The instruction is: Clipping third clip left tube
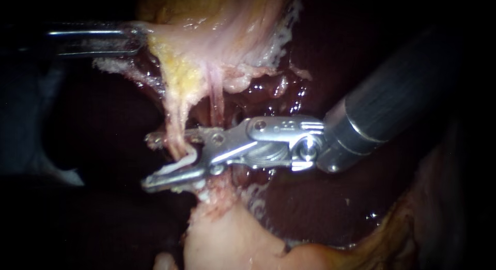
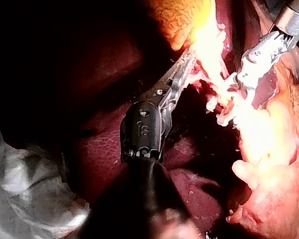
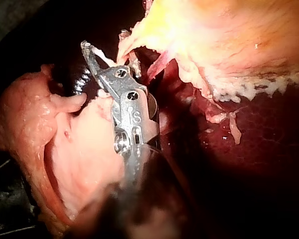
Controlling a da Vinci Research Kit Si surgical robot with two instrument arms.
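My right instrument (image 1: 150,162) has its jaws wide apart, straddling the left tube (image 1: 174,120), with a white clip (image 1: 178,164) lying along the lower jaw. The tube is a thin, pale pink strand, wet and glistening, and it hangs down from the fatty tissue (image 1: 175,63). I judge it soft, slippery and easily torn, so the clip should close squarely across its bare stretch without pulling on it. Beside it runs a redder tube (image 1: 216,99). My left instrument (image 1: 137,37) appears clamped on the fatty tissue, holding it taut over the dark liver (image 1: 320,208).
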